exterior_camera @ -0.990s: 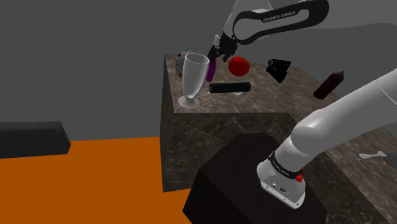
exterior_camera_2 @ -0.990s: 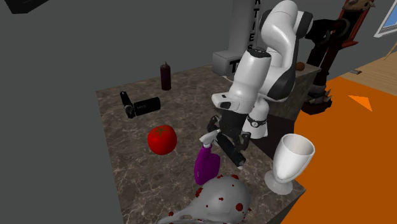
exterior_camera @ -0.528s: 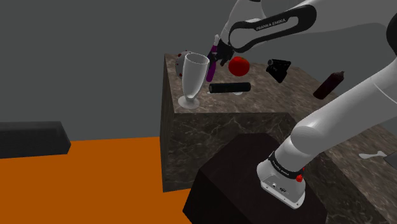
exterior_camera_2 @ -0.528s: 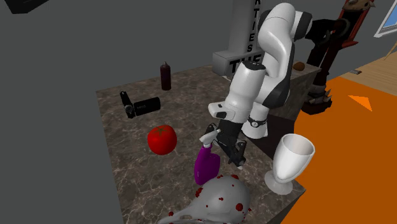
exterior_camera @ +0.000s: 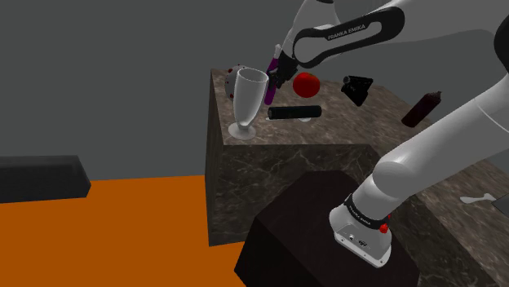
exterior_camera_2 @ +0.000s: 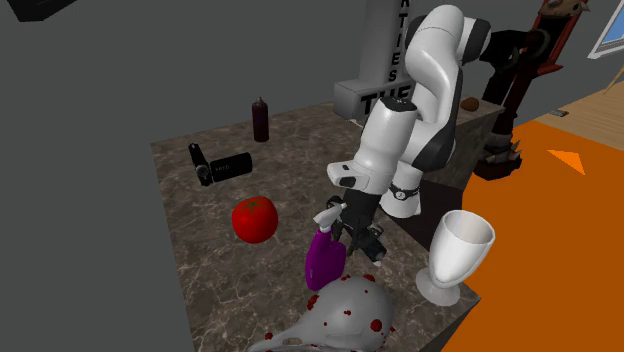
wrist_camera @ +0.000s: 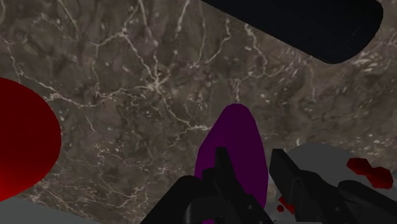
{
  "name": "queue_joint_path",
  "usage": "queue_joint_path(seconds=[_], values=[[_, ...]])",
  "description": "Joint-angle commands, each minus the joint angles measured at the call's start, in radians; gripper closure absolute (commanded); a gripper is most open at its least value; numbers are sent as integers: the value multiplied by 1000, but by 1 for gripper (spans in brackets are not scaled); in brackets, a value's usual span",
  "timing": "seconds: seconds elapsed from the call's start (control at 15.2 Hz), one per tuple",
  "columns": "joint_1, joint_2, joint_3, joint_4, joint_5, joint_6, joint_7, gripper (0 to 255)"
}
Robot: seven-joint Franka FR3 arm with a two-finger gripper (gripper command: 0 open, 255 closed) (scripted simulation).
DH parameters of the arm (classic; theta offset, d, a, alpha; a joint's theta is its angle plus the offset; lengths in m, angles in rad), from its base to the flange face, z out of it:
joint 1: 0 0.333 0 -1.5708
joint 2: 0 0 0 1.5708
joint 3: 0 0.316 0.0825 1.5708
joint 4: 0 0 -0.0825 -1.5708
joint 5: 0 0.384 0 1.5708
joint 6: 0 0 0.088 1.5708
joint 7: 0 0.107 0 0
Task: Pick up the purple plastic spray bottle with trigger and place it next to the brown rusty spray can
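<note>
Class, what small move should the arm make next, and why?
Probably a small move to bring the spray bottle between the open fingers. The gripper is at the top of the purple spray bottle, whose base looks near the veined tabletop, and the tomato and camcorder lie between it and the dark brown spray can.

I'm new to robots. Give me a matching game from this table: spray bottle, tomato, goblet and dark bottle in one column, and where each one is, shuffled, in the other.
Things:
1. spray bottle
2. tomato
3. goblet
4. dark bottle

Places:
A. standing alone near the table's edge, beyond the camera in the second exterior view
B. upright at the table's corner by the orange floor
C. on the table by the open gripper
D. on the table between camera and spray bottle

Pairs: 1-C, 2-D, 3-B, 4-A
</note>
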Motion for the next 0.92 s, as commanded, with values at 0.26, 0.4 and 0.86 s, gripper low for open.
queue_joint_path(seconds=[0.26,0.4,0.86], values=[[0,1,0,0,0,0,0,255],[0,0,0,-1,0,0,0,255],[4,-32,-2,52,14,-84,-16,255]])
